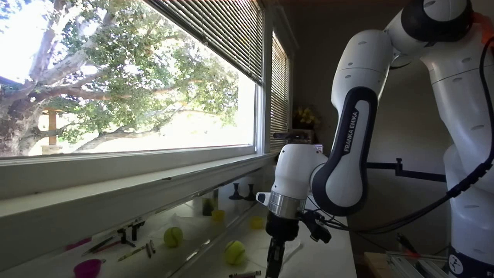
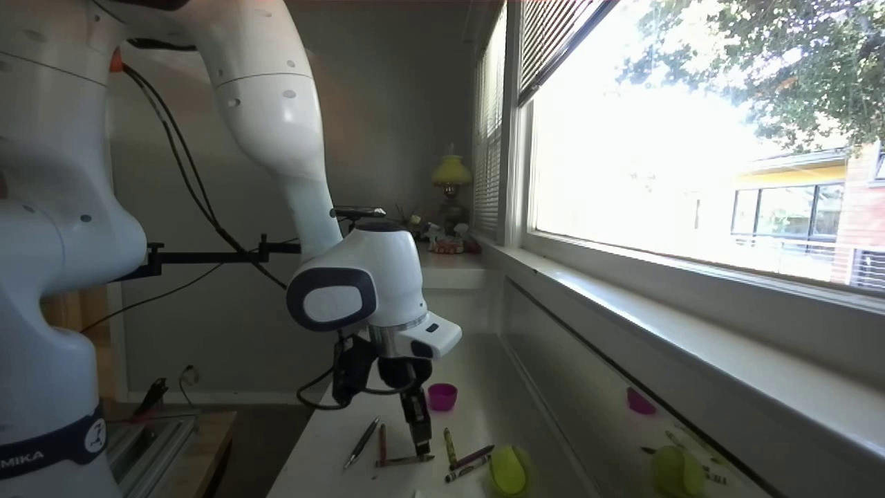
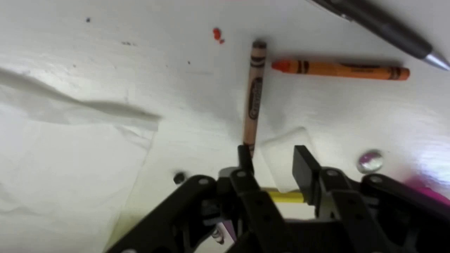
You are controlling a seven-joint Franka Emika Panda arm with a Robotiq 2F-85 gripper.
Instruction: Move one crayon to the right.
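A black two-fingered gripper (image 3: 273, 158) hangs low over a glossy white tabletop (image 2: 311, 449), released, its fingers (image 3: 306, 168) parted; a pale flat patch (image 3: 281, 154) on the table shows through the gap. A brown, paper-wrapped crayon (image 3: 255, 98) with dark bands runs ahead from the fingertip at the wrist view's left, its near end right by that fingertip; I cannot tell whether they touch. To its left, a wide strip of tabletop reaches the folded edge of a wrinkled white sheet (image 3: 70, 168). To its right, room is tight farther from the hand: an orange crayon (image 3: 348, 70) points its reddish tip at the brown one across a narrow gap. Closer to the fingers, tabletop spreads rightward past the patch to a small, shiny round bead (image 3: 370, 161).

In an exterior view, a slim, dark, silver-tipped pen (image 2: 361, 444) lies between the hand and the table edge on the robot-base side, with a strip of tabletop beyond it. On the hand's window side, a yellow crayon (image 2: 449, 448) and a dark purple crayon (image 2: 473, 456) lie close together, short of a glossy white panel (image 2: 581, 387) that bounds the table. A yellow-green tennis ball (image 1: 234, 253) sits on that side too, and a rounded magenta cup (image 2: 442, 397) stands just behind the hand.
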